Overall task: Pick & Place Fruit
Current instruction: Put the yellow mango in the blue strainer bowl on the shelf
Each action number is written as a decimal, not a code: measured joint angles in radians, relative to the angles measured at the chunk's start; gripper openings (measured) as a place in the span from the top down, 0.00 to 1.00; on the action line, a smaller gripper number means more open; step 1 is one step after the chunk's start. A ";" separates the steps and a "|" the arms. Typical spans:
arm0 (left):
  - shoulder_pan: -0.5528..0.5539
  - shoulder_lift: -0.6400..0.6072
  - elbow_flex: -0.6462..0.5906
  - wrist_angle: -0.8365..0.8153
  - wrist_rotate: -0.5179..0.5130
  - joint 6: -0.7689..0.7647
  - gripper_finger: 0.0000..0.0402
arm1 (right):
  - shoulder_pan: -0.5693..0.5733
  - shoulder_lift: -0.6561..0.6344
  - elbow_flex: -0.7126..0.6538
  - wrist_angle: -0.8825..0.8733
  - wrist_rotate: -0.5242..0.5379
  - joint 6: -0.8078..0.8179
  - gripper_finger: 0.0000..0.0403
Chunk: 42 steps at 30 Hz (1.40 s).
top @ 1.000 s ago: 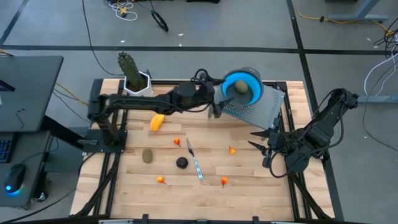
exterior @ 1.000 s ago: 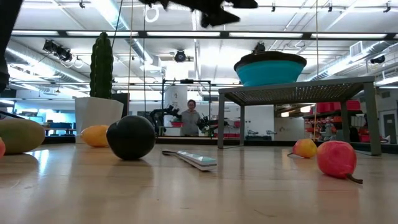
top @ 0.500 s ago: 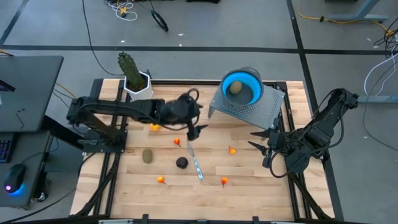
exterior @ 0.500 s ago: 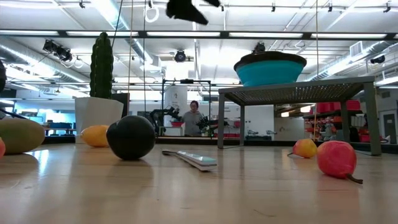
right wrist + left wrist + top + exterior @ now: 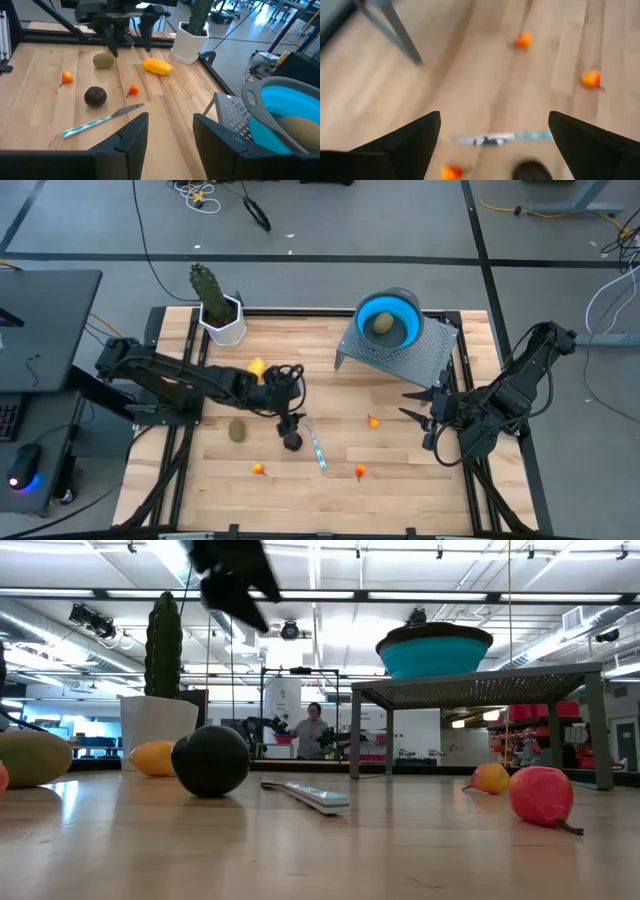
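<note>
My left gripper (image 5: 290,423) hangs open just above the dark purple ball (image 5: 292,443), which shows between its fingers (image 5: 532,171); from table height the gripper (image 5: 235,580) is well above the ball (image 5: 210,760). The yellow oblong (image 5: 256,367) and one olive oval (image 5: 238,430) lie on the table to the left. The other olive oval (image 5: 381,323) rests in the blue bowl (image 5: 400,308) on the perforated stand. Tiny orange pieces (image 5: 259,469) (image 5: 360,471) (image 5: 373,420) are scattered on the wood. My right gripper (image 5: 425,420) waits open at the table's right side.
The slim knife (image 5: 316,448) lies just right of the purple ball. The cactus in its white pot (image 5: 215,305) stands at the far left corner. The grey stand (image 5: 400,355) takes up the far right. Bare wood lies along the near edge.
My left gripper has swung away from the bowl on the stand, toward the table's near left, and has come down over the dark purple ball. The fruit, the knife and my right arm have kept still.
</note>
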 joint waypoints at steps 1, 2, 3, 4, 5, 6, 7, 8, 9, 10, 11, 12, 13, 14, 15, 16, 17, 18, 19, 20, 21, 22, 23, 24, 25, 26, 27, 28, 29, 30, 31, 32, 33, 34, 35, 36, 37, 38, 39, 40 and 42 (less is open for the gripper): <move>-0.011 -0.012 -0.028 0.002 0.000 -0.024 0.06 | 0.000 0.000 0.000 0.000 0.000 0.000 0.58; -0.022 -0.025 -0.056 -0.001 -0.002 -0.050 0.06 | 0.000 0.000 0.000 0.000 0.000 0.000 0.58; -0.031 -0.036 -0.082 -0.004 -0.010 -0.078 0.06 | 0.000 0.000 0.000 0.000 0.000 -0.002 0.58; -0.039 -0.048 -0.109 -0.006 -0.021 -0.106 0.06 | 0.000 0.000 0.000 0.000 0.000 -0.005 0.58; -0.044 -0.062 -0.137 -0.011 -0.034 -0.131 0.06 | 0.000 0.000 0.000 0.001 0.000 -0.010 0.58; -0.051 -0.079 -0.164 -0.026 -0.050 -0.158 0.06 | 0.000 0.000 0.000 0.004 0.000 -0.011 0.58; -0.056 -0.100 -0.194 -0.038 -0.064 -0.186 0.06 | 0.000 0.000 0.000 0.006 0.000 -0.016 0.58; -0.060 -0.120 -0.225 -0.039 -0.075 -0.213 0.06 | 0.000 0.000 0.000 0.009 0.000 -0.017 0.58; -0.062 -0.139 -0.256 -0.033 -0.080 -0.239 0.06 | 0.000 0.000 0.000 0.013 0.000 -0.018 0.58; -0.063 -0.158 -0.287 -0.026 -0.081 -0.262 0.06 | 0.000 0.000 0.000 0.017 0.001 -0.021 0.58; -0.063 -0.179 -0.318 -0.026 -0.083 -0.283 0.06 | 0.000 0.000 0.000 0.021 0.000 -0.028 0.58; -0.063 -0.198 -0.346 -0.028 -0.086 -0.309 0.06 | 0.000 0.000 0.000 0.025 0.001 -0.032 0.58; -0.063 -0.214 -0.369 -0.026 -0.095 -0.334 0.06 | 0.000 0.000 0.000 0.029 0.001 -0.036 0.58; -0.063 -0.231 -0.393 -0.023 -0.102 -0.357 0.06 | 0.000 0.000 0.000 0.031 0.001 -0.038 0.58; -0.063 -0.249 -0.417 -0.027 -0.105 -0.378 0.06 | 0.000 0.000 0.000 0.034 0.001 -0.043 0.58; -0.063 -0.264 -0.435 -0.033 -0.107 -0.399 0.06 | 0.000 0.000 0.000 0.037 0.001 -0.044 0.58; -0.063 -0.275 -0.450 -0.030 -0.108 -0.416 0.06 | 0.000 0.000 0.000 0.038 0.000 -0.045 0.58; -0.062 -0.285 -0.464 -0.024 -0.113 -0.431 0.06 | -0.001 0.000 0.000 0.037 0.000 -0.045 0.58; -0.063 -0.294 -0.476 -0.025 -0.117 -0.443 0.06 | 0.000 0.000 0.000 0.037 0.000 -0.045 0.58; -0.063 -0.299 -0.485 -0.027 -0.120 -0.450 0.06 | -0.001 0.000 0.000 0.038 0.000 -0.045 0.58; -0.063 -0.300 -0.491 -0.021 -0.120 -0.450 0.06 | -0.001 0.000 0.000 0.038 -0.001 -0.045 0.58; -0.063 -0.299 -0.494 -0.013 -0.120 -0.445 0.06 | 0.000 0.000 0.000 0.038 -0.002 -0.045 0.58; -0.066 -0.299 -0.494 -0.005 -0.120 -0.429 0.06 | 0.000 0.000 0.000 0.039 -0.002 -0.045 0.58; -0.069 -0.292 -0.494 0.023 -0.119 -0.416 0.06 | 0.000 0.001 0.000 0.039 -0.002 -0.045 0.58; -0.073 -0.283 -0.494 0.062 -0.117 -0.389 0.06 | -0.001 0.002 0.000 0.039 -0.002 -0.045 0.58; -0.078 -0.277 -0.494 0.089 -0.108 -0.364 0.06 | -0.001 0.002 0.000 0.042 -0.002 -0.045 0.58; -0.080 -0.270 -0.494 0.108 -0.099 -0.345 0.06 | 0.000 0.002 0.000 0.047 -0.002 -0.045 0.58; -0.081 -0.263 -0.493 0.119 -0.091 -0.342 0.06 | 0.000 0.002 0.000 0.049 -0.002 -0.042 0.58; -0.081 -0.253 -0.493 0.104 -0.093 -0.346 0.06 | 0.000 0.002 0.000 0.048 -0.002 -0.037 0.58; -0.079 -0.247 -0.493 0.063 -0.107 -0.360 0.06 | 0.000 0.002 0.000 0.048 -0.003 -0.033 0.58; -0.076 -0.242 -0.493 0.010 -0.130 -0.382 0.06 | -0.001 0.002 0.000 0.048 -0.002 -0.028 0.58; -0.072 -0.237 -0.493 -0.042 -0.152 -0.410 0.06 | -0.001 0.002 0.000 0.047 -0.003 -0.026 0.58; -0.067 -0.235 -0.493 -0.093 -0.175 -0.445 0.06 | -0.001 0.002 0.000 0.047 -0.003 -0.025 0.58; -0.062 -0.235 -0.493 -0.147 -0.201 -0.483 0.06 | -0.001 0.003 0.000 0.048 -0.002 -0.025 0.58; -0.055 -0.236 -0.494 -0.195 -0.227 -0.525 0.06 | 0.000 0.004 0.000 0.048 -0.002 -0.023 0.58; -0.048 -0.236 -0.494 -0.226 -0.252 -0.563 0.06 | 0.000 0.008 0.000 0.048 -0.002 -0.022 0.58; -0.041 -0.236 -0.494 -0.251 -0.275 -0.600 0.06 | -0.001 0.010 0.000 0.048 -0.003 -0.022 0.58; -0.033 -0.236 -0.494 -0.272 -0.297 -0.625 0.06 | 0.000 0.012 0.000 0.048 -0.003 -0.022 0.58; -0.025 -0.237 -0.494 -0.285 -0.311 -0.640 0.06 | 0.000 0.014 0.000 0.048 -0.003 -0.022 0.58; -0.016 -0.237 -0.494 -0.288 -0.327 -0.642 0.06 | 0.000 0.015 0.000 0.048 -0.002 -0.022 0.58; 0.006 -0.237 -0.494 -0.283 -0.341 -0.628 0.06 | 0.000 0.015 0.000 0.048 -0.002 -0.026 0.58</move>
